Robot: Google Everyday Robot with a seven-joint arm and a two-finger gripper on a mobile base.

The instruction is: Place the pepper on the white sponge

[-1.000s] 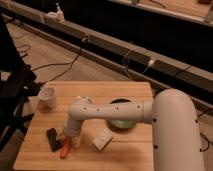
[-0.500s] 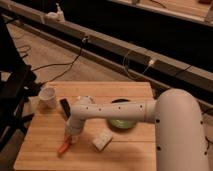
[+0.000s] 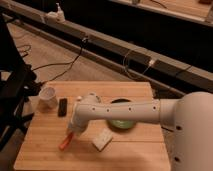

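1. The robot's white arm point(image 3: 127, 111) reaches from the right across a wooden desk point(image 3: 131, 157). Its hand point(image 3: 73, 133) is low over the front-left part of the top.
2. The hand is closed, its fingers drawn together on the upper end of the pepper point(image 3: 64, 144). How much of the pepper sits between them is hidden by the hand itself.
3. The pepper is slim and orange-red, and slants down and to the left from the hand. Its lower tip is lifted clear of the wood near the desk's front-left edge.
4. The white sponge point(image 3: 102, 140), a small pale block, lies flat on the desk just to the right of the hand. It is apart from the pepper and nothing is on it.
5. A green bowl point(image 3: 121, 124) sits behind the sponge near the middle of the desk, partly covered by the arm.
6. A white cup point(image 3: 48, 97) stands at the back-left corner, with a small black block point(image 3: 62, 107) lying just to its right.
7. Dark cables point(image 3: 60, 64) trail over the floor behind the desk.
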